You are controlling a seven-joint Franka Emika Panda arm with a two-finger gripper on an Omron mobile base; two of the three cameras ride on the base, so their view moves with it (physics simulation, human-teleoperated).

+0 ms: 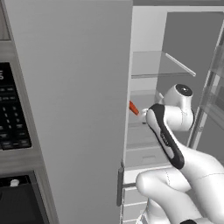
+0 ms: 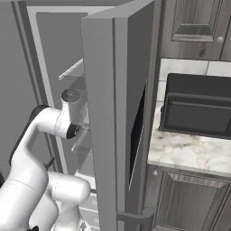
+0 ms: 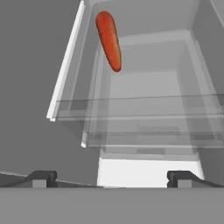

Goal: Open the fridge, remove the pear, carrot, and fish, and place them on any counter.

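White fridge point(image 3: 148, 100) interior's open already, carrot point(image 3: 109, 40) lying on a clear shelf up ahead of the gripper point(image 3: 111, 177), jaws spread wide and empty, so it looks mid-reach and probably needs to push forward and line up around it.

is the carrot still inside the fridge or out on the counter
Inside. The carrot lies on a clear shelf in the open fridge, ahead of the open, empty gripper; the counter has no carrot on it.
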